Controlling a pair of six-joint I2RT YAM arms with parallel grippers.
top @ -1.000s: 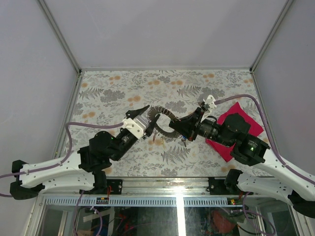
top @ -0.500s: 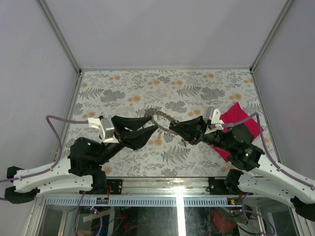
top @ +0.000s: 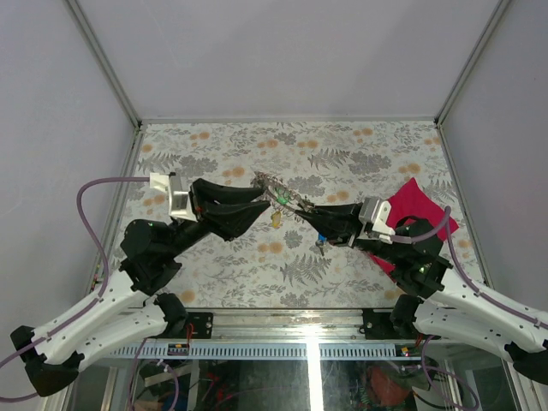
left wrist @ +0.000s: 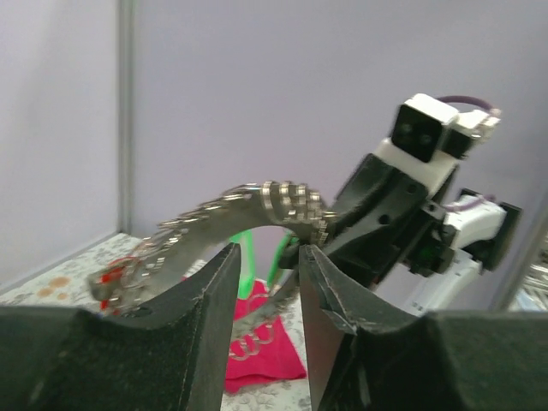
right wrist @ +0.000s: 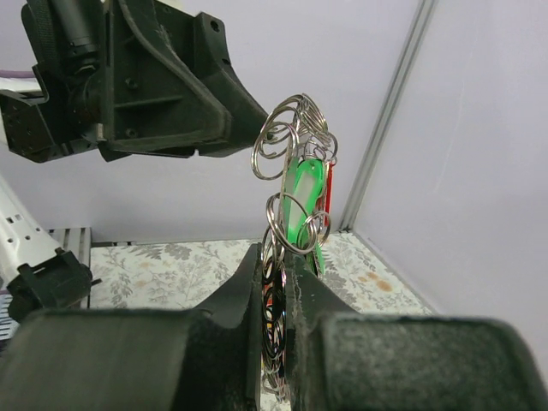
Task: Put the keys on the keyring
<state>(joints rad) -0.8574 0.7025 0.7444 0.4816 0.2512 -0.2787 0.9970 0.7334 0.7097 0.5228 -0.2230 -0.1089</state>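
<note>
The keyring (top: 287,199), a large grey metal ring strung with small split rings, hangs in the air between my two grippers. My right gripper (top: 315,221) is shut on its lower rim; in the right wrist view the keyring (right wrist: 287,257) rises from between the shut jaws, carrying a green-headed key (right wrist: 304,201) and a red one (right wrist: 328,188). My left gripper (top: 261,203) is open, its fingertips at the ring's far end; in the left wrist view the keyring (left wrist: 248,205) arcs just beyond the tips. A green key (top: 278,202) and a yellow key (top: 276,219) dangle; a blue key (top: 321,241) lies on the table.
A red cloth (top: 419,205) lies on the floral table (top: 223,154) at the right, under my right arm; it also shows in the left wrist view (left wrist: 265,351). Grey walls with metal posts (top: 107,64) close in the table.
My left gripper has closed a little, swung up and come to the ring's far end. My right gripper has turned and risen a little, lifting the ring.
</note>
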